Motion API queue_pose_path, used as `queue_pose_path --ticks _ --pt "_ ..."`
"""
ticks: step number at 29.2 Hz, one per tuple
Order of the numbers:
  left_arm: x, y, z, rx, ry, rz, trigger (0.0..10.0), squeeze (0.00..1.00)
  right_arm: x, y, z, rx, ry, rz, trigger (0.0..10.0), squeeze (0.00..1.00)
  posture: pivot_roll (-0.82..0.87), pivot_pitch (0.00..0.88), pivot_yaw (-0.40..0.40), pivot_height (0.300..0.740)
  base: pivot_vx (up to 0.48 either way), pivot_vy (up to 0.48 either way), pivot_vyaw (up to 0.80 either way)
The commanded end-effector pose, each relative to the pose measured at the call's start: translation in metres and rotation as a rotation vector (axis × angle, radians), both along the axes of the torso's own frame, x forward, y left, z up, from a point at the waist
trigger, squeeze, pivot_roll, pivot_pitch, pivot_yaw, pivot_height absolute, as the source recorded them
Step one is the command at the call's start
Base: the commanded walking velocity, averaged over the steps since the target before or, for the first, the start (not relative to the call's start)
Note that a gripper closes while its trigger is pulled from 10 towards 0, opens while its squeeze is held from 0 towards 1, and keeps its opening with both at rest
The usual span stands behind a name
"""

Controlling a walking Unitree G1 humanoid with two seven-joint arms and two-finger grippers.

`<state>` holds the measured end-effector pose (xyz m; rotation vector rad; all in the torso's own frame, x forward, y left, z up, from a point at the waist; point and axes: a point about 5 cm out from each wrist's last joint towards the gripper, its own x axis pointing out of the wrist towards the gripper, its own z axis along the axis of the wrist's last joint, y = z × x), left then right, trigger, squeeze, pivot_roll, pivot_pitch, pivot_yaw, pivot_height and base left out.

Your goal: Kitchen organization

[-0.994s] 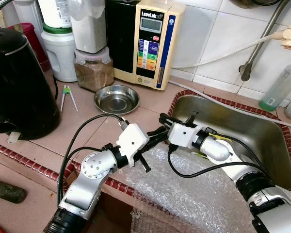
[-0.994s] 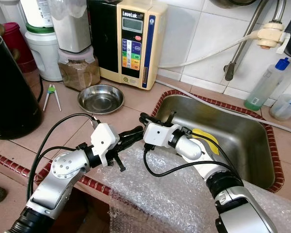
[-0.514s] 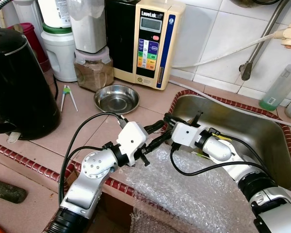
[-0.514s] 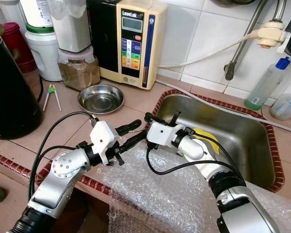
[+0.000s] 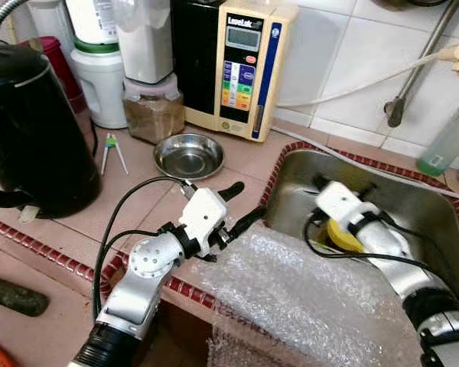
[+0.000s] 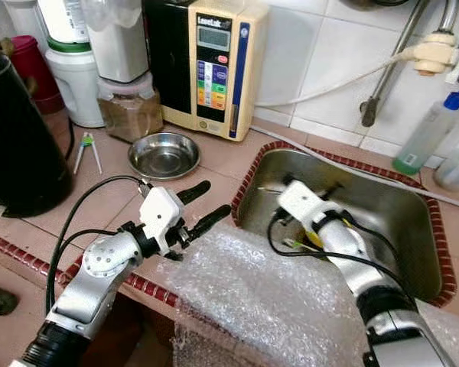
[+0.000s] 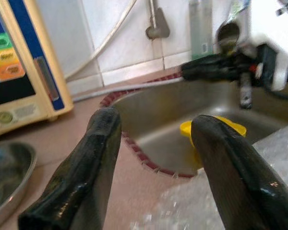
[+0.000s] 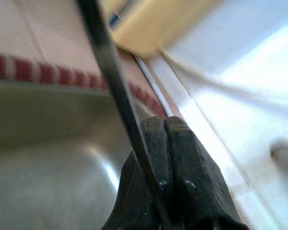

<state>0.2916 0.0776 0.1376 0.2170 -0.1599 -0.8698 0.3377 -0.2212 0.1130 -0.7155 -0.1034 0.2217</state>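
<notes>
L end effector (image 5: 241, 205) wide apart over desk (image 5: 145, 200) edge, just beside bubble wrap (image 5: 291, 287). R end effector (image 8: 165, 143) pressed closed, empty, above sink (image 5: 428, 222) near yellow cup (image 5: 343, 235).

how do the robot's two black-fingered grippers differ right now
The left gripper is open, its fingers spread apart; the right gripper has its fingers pressed together. The left gripper hangs over the pink tiled counter at the edge of the bubble wrap sheet; the right gripper is held level above the steel sink, near a yellow object. Both have two black fingers on silver arms.
</notes>
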Motion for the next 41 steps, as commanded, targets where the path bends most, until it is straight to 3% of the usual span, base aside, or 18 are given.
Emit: queue_pose_path --ticks 1,2,3,5,6,8,9,10,11,23,32,34,36,41 --pt "-0.002 -0.003 -0.003 0.01 0.022 -0.022 10.0 1.0 -0.002 -0.017 0.003 0.048 -0.013 -0.089 0.6 0.0 0.12 0.0 -0.04 0.74 0.0 0.0 0.0" --pt "-0.003 -0.004 -0.005 0.012 0.042 -0.044 10.0 1.0 -0.005 -0.024 0.0 0.081 -0.008 -0.137 0.8 0.0 0.12 0.0 -0.039 0.74 0.0 0.0 0.0" --pt "-0.005 -0.005 -0.006 0.013 0.048 -0.055 10.0 1.0 -0.007 -0.028 -0.002 0.109 -0.008 -0.168 2.5 0.0 0.12 0.0 -0.039 0.74 0.0 0.0 0.0" --pt "-0.005 -0.006 -0.006 0.014 0.051 -0.063 10.0 1.0 -0.008 -0.032 -0.003 0.132 -0.008 -0.195 2.5 0.0 0.12 0.0 -0.038 0.74 0.0 0.0 0.0" --pt "-0.006 -0.007 -0.007 0.015 0.057 -0.072 10.0 1.0 -0.013 -0.041 -0.007 0.183 -0.003 -0.263 6.3 0.0 0.12 0.0 -0.038 0.74 0.0 0.0 0.0" --pt "-0.006 -0.008 -0.007 0.017 0.054 -0.072 10.0 1.0 -0.016 -0.047 -0.009 0.22 -0.001 -0.302 10.0 0.0 0.12 0.0 -0.035 0.74 0.0 0.0 0.0" --pt "-0.006 -0.009 -0.007 0.017 0.053 -0.073 10.0 1.0 -0.018 -0.049 -0.011 0.25 0.003 -0.32 10.0 0.4 0.12 0.0 -0.033 0.74 0.0 0.0 0.0" --pt "-0.006 -0.009 -0.007 0.016 0.053 -0.073 10.0 1.0 -0.019 -0.05 -0.012 0.26 0.006 -0.325 10.0 0.4 0.12 0.0 -0.033 0.74 0.0 0.0 0.0" --pt "-0.006 -0.009 -0.006 0.016 0.054 -0.074 10.0 1.0 -0.019 -0.051 -0.012 0.271 0.007 -0.331 10.0 1.0 0.12 0.0 -0.033 0.74 0.0 0.0 0.0" --pt "-0.005 -0.01 -0.007 0.045 0.04 -0.075 10.0 1.0 -0.021 -0.056 -0.016 0.402 0.025 -0.419 10.0 1.0 0.12 0.0 -0.04 0.74 0.0 0.0 0.0" --pt "0.021 0.006 0.003 -0.003 -0.067 0.234 10.0 1.0 -0.022 -0.047 -0.008 0.425 -0.029 -0.35 10.0 1.0 0.12 0.0 -0.048 0.74 0.0 0.0 0.0" --pt "0.033 0.014 0.004 -0.043 -0.056 0.366 10.0 1.0 -0.025 -0.039 -0.005 0.452 -0.051 -0.316 10.0 1.0 0.12 0.0 -0.048 0.74 0.0 0.0 0.0" --pt "0.038 0.016 0.004 -0.057 -0.047 0.411 10.0 1.0 -0.025 -0.035 -0.002 0.464 -0.063 -0.296 10.0 1.0 0.12 0.0 -0.048 0.74 0.0 0.0 0.0" --pt "0.053 0.022 -0.001 -0.119 0.016 0.591 10.0 1.0 -0.037 -0.005 0.003 0.477 -0.038 -0.132 10.0 1.0 0.09 0.0 -0.044 0.74 0.0 0.0 0.0"
